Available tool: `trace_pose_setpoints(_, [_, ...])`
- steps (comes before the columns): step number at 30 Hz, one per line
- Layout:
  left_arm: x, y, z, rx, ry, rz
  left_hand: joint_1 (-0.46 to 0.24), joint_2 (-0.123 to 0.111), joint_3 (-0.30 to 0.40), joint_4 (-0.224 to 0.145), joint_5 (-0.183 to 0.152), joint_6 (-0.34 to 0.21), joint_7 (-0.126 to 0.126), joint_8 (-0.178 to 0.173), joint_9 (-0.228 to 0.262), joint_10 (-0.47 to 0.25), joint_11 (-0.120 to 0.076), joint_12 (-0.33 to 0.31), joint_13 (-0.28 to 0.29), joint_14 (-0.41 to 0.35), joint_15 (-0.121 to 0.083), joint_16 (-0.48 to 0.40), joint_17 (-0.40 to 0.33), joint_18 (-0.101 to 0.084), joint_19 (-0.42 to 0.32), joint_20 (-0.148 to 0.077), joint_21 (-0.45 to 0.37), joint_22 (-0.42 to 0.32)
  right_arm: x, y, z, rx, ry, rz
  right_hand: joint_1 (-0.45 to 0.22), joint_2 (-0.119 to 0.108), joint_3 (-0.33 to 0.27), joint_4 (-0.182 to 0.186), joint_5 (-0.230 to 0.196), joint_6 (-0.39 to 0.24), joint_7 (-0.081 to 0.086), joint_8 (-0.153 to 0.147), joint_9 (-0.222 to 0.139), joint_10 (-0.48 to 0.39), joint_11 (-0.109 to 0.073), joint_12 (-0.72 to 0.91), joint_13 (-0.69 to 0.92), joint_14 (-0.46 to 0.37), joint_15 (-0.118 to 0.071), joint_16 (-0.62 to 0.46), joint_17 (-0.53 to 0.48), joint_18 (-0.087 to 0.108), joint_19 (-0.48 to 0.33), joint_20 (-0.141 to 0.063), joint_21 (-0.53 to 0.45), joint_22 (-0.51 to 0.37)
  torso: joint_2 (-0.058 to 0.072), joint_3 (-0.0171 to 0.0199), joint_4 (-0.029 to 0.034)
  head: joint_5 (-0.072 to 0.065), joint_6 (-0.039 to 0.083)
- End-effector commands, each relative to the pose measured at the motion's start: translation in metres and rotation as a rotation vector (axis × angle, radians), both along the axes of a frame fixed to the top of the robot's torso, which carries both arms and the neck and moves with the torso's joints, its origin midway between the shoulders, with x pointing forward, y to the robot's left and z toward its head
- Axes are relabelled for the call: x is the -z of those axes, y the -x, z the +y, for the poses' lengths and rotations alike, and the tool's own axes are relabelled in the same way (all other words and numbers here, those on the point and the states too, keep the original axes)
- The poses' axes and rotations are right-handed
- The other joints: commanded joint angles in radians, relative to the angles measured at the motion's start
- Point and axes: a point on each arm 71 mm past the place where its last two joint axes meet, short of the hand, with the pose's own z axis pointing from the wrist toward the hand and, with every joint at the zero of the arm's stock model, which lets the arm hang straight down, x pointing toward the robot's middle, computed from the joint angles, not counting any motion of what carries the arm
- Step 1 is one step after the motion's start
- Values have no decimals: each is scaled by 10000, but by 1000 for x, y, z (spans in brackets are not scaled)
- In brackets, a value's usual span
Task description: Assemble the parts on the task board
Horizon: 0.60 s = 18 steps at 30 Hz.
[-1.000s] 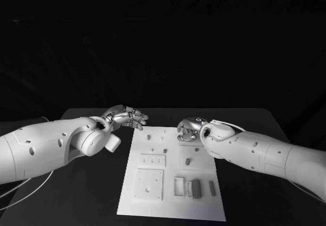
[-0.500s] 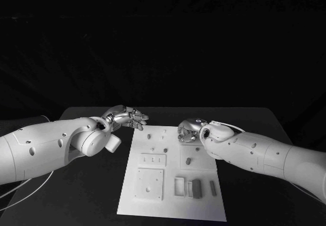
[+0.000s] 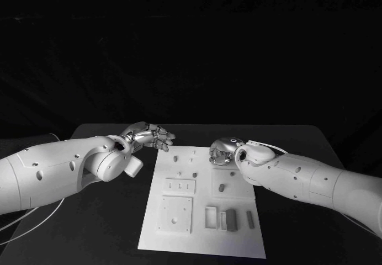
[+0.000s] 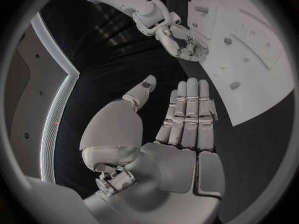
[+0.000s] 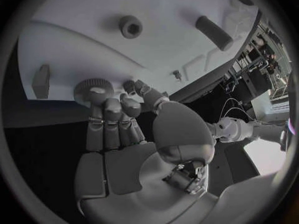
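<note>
The white task board [image 3: 203, 243] lies in the middle of the black table. My right hand [image 3: 223, 151] hovers over the board's far right part, and its fingertips [image 5: 99, 104] and thumb are part open around a small grey gear [image 5: 90, 88] close to the board [image 5: 162, 15]. My left hand [image 3: 148, 136] is beside the board's far left corner, holding nothing, with its fingers [image 4: 190, 109] straight and close together. Small pegs [image 3: 192, 158] stand in the far half of the board. Grey blocks [image 3: 231, 220] lie in slots near the front right.
Raised white plates [image 3: 175, 215] sit on the board's left half. Near the right hand a round ring-like part [image 5: 131, 26], a dark cylinder [image 5: 214, 32] and a small block [image 5: 42, 80] sit on the board. A cable [image 3: 32, 218] runs under my left arm.
My right hand has barely moved. My left hand has barely moved.
</note>
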Motion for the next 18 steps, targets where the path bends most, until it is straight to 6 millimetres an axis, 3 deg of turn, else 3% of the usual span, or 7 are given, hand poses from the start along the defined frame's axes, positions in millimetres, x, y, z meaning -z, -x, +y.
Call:
trace_pose_setpoints(1, [-2,0,-2,166,96,-86,8,-56,0,44,-1,-31,42,-34,17,-37,5,-51,14,17,18,17,18,-23,-2,-38,-36,17,1,0,0,-54,248,-3,12,104,67,-18,-28,97,9,55,10,40,21,48,16,-5,-56,51,18,267,-67,-45,49,238,-7,-2,-12,5,-2])
trace_pose_setpoints(3, [-2,0,-3,165,92,-80,7,-56,-1,45,-1,-31,42,-36,18,-37,5,-52,16,17,18,16,19,-24,-2,-40,-37,18,1,1,0,-76,286,14,141,56,246,17,9,196,-19,97,17,45,-3,49,8,-12,-80,56,20,267,-86,-51,64,225,-5,-1,-16,9,-7])
trace_pose_setpoints(4, [-2,0,-3,167,91,-77,7,-56,-1,46,-1,-31,42,-38,19,-37,5,-53,18,17,18,16,20,-26,-2,-41,-38,18,1,1,1,-89,321,45,196,-139,756,276,3,263,-33,100,-10,73,-21,46,-14,-5,-103,63,15,267,-69,-25,100,209,-3,1,-17,8,-12])
trace_pose_setpoints(18, [-2,0,-4,189,93,-71,8,-57,-4,49,-1,-27,42,-51,29,-40,6,-63,32,14,19,9,32,-39,-2,-54,-47,24,3,1,3,-93,455,168,82,-336,945,346,-27,284,-34,84,-40,96,-22,64,-22,10,-98,90,19,267,-68,-20,176,217,7,-2,-6,-3,-28])
